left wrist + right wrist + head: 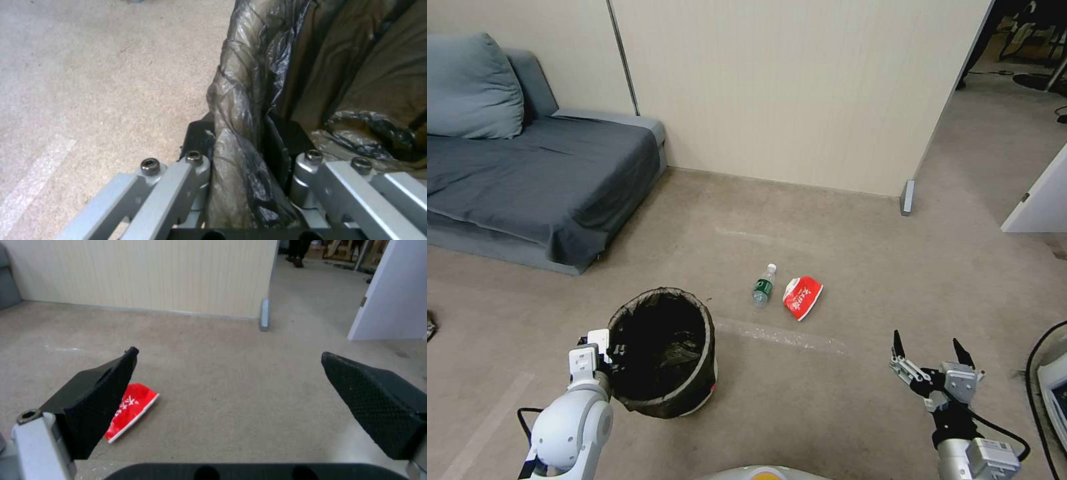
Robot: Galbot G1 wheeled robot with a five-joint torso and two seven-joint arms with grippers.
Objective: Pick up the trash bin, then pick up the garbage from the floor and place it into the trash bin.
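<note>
- Two pieces of garbage, a small bottle [764, 285] and a red packet [802, 297], lie on the floor beyond the trash bin [664, 350].
- Left gripper [242, 160] is clenched on the bin's lined rim; right gripper [928, 353] hangs spread, empty.
- Next, I think, the right gripper must reach down to the packet.

White characters run across the face of the red snack packet [802, 297] lying on the floor, also visible in the right wrist view [131, 408], but they are too small and blurred to be read. The small clear bottle [764, 286] beside it carries a green label, its print likewise illegible. No other text is legible.
</note>
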